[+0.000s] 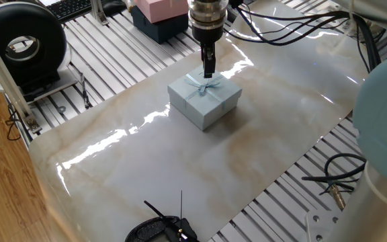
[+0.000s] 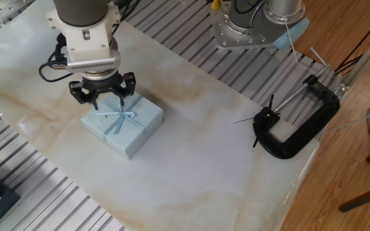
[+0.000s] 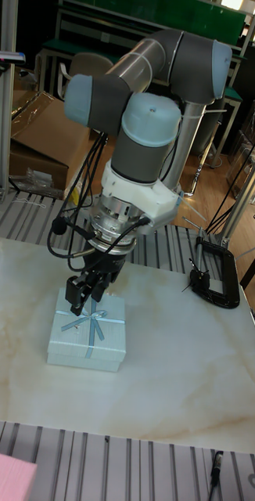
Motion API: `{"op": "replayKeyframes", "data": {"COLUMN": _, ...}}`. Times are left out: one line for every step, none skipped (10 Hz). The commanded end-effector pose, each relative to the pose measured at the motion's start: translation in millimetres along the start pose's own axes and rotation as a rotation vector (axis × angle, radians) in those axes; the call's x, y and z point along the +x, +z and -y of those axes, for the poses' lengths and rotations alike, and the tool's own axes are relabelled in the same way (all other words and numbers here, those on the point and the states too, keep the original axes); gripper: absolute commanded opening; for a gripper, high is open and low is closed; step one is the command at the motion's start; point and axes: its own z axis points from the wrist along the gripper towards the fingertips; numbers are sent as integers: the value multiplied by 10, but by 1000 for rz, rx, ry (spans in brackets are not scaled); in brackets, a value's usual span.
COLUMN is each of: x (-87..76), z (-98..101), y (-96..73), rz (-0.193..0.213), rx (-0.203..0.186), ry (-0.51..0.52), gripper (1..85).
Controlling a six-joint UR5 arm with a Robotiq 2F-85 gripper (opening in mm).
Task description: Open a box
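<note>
A small, squat, square pale blue cardboard gift box (image 1: 204,99) with a matching ribbon bow (image 2: 119,116) on its closed lid sits on the glossy marble-patterned surface (image 1: 200,168), a little above and just right of centre in one fixed view, at centre left in the other fixed view and at lower left in the tall fixed view. The grey UR5 arm's two-finger gripper (image 2: 102,98) hangs straight down over the box's far edge, its dark fingers (image 2: 81,95) spread apart and holding nothing, their tips level with or just above the lid beside the bow. From these angles it is hard to say whether the tips touch the lid or the ribbon. In one fixed view the gripper shows edge-on as a thin dark blade directly above the bow. A black C-shaped metal clamp (image 2: 297,125) lies well apart at the right of the other fixed view. A pink box on a dark navy base (image 1: 158,15) stands at the top of one fixed view, beyond the surface.
</note>
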Motion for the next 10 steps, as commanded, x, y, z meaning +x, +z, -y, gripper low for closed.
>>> {"op": "replayKeyframes", "data": {"x": 97, "z": -134, "y": 54, "rz": -7, "rx": -38, "ry": -33, "gripper": 547}}
{"op": "replayKeyframes", "data": {"x": 150, "z": -161, "y": 101, "rz": -10, "rx": -41, "ry": -39, "gripper": 537}}
{"op": "replayKeyframes", "data": {"x": 156, "z": -216, "y": 152, "rz": 2, "rx": -52, "ry": -33, "gripper": 533}}
{"op": "replayKeyframes", "data": {"x": 115, "z": -241, "y": 150, "rz": 18, "rx": -62, "ry": -32, "gripper": 530}}
{"op": "replayKeyframes", "data": {"x": 57, "z": -289, "y": 145, "rz": 41, "rx": -80, "ry": -35, "gripper": 527}}
{"op": "replayKeyframes", "data": {"x": 61, "z": -315, "y": 143, "rz": 39, "rx": -90, "ry": -32, "gripper": 517}}
{"op": "replayKeyframes", "data": {"x": 79, "z": -219, "y": 182, "rz": 20, "rx": -53, "ry": -38, "gripper": 513}}
{"op": "replayKeyframes", "data": {"x": 69, "z": -127, "y": 255, "rz": 6, "rx": -26, "ry": -39, "gripper": 503}}
{"op": "replayKeyframes", "data": {"x": 36, "z": -116, "y": 302, "rz": 11, "rx": -32, "ry": -31, "gripper": 497}}
{"op": "replayKeyframes", "data": {"x": -19, "z": -168, "y": 309, "rz": 29, "rx": -54, "ry": -21, "gripper": 497}}
